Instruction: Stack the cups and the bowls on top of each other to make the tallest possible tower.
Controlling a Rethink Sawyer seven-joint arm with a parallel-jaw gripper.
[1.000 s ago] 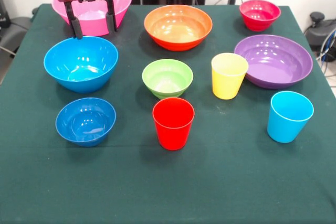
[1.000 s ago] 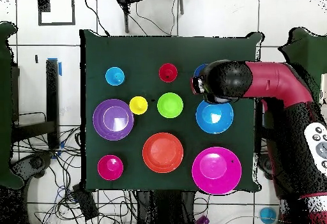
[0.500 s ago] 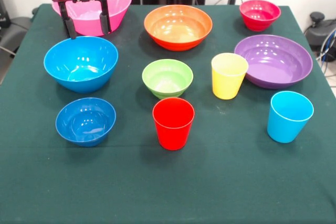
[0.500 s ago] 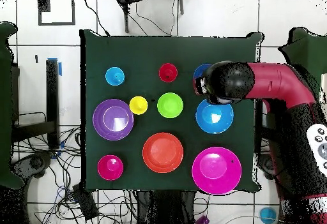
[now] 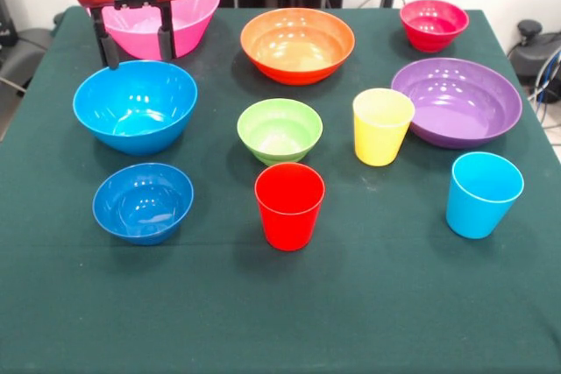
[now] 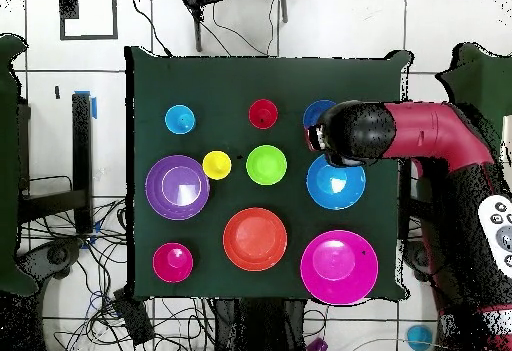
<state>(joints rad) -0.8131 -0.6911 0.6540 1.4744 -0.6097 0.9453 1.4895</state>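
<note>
Nothing is stacked yet: the red plastic tumbler (image 5: 289,205) and small glossy blue bowl (image 5: 143,201) sit nearest on the green-clothed bench (image 5: 280,313), the small green bowl (image 5: 280,130) and large blue bowl (image 5: 134,105) just behind. Judged best: start with a wide bowl as base. The pincer (image 5: 134,39) hangs open and empty above the gap between the two blue bowls, fingers pointing straight down.

— What's carrying everything?
— A dark green tablecloth (image 5: 280,321) over the table.
— And past its edges?
— White tiled floor (image 6: 250,27), tangled cables (image 6: 90,267) off one side, a black frame (image 6: 87,17) beyond a corner.
</note>
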